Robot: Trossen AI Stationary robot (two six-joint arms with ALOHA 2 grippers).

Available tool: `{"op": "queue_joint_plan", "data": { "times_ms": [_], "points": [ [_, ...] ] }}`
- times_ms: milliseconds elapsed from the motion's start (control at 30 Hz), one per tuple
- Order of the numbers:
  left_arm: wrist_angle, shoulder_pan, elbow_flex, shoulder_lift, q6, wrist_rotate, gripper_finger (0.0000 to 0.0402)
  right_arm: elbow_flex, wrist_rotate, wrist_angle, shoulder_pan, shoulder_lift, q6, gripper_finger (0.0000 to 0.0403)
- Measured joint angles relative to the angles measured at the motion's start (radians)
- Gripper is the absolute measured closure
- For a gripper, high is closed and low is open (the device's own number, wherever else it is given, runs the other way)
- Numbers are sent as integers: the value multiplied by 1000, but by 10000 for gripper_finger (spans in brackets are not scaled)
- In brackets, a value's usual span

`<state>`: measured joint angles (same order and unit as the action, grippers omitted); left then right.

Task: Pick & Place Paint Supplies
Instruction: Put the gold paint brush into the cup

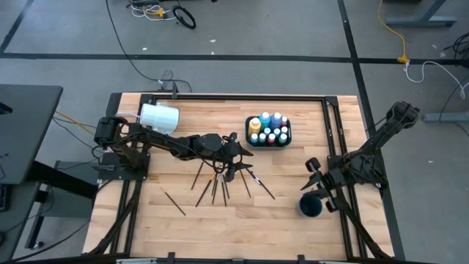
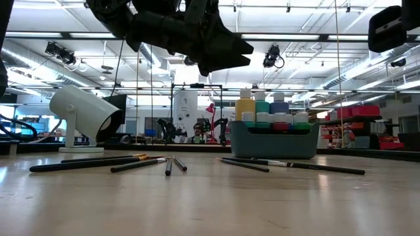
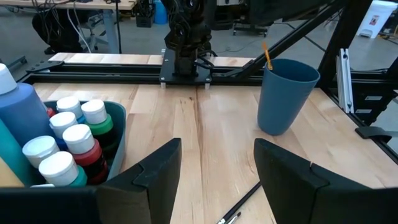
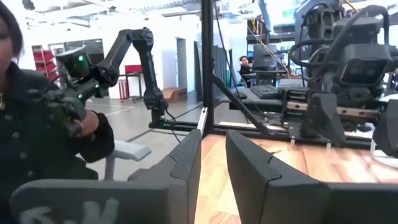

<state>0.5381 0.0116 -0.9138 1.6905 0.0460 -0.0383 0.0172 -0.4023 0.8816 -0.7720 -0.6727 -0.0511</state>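
Note:
Small paint bottles [image 1: 269, 130] with pale caps, plus a taller yellow and a taller blue one, stand in a dark tray [image 2: 272, 141] at the table's far middle. Several thin dark brushes [image 1: 220, 183] lie flat and fanned out on the wood at the centre. My left gripper [image 3: 214, 180] hangs open above the table between the brushes and the tray, holding nothing. My right gripper [image 4: 211, 168] is raised at the right side, beside a blue cup [image 1: 310, 206]. Its fingers stand a narrow gap apart with nothing between them.
A large white lamp shade sits sideways on a stand at the far left. The blue cup [image 3: 286, 93] stands upright near the right edge with a thin orange stick in it. A dark rail frame [image 1: 333, 132] borders the table. A person [image 4: 37, 124] stands beyond it.

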Motion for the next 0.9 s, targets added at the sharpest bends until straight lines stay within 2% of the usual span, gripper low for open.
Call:
{"op": "queue_joint_plan", "data": {
  "times_ms": [133,333,500,600,733,900],
  "points": [
    [2,0,0,0,0,0,191,30,0,-19,14,0,14,325],
    [2,0,0,0,0,0,191,153,-9,-127,17,-24,-34,309],
    [2,0,0,0,1,0,191,234,-17,-153,21,-118,-84,280],
    [2,0,0,0,2,0,191,269,-70,-154,42,-196,-83,264],
    [-1,0,0,0,3,0,191,324,-148,-164,103,-283,16,250],
    [-55,0,0,0,3,1,191,422,-132,-345,178,-343,142,243]
  ]
}}
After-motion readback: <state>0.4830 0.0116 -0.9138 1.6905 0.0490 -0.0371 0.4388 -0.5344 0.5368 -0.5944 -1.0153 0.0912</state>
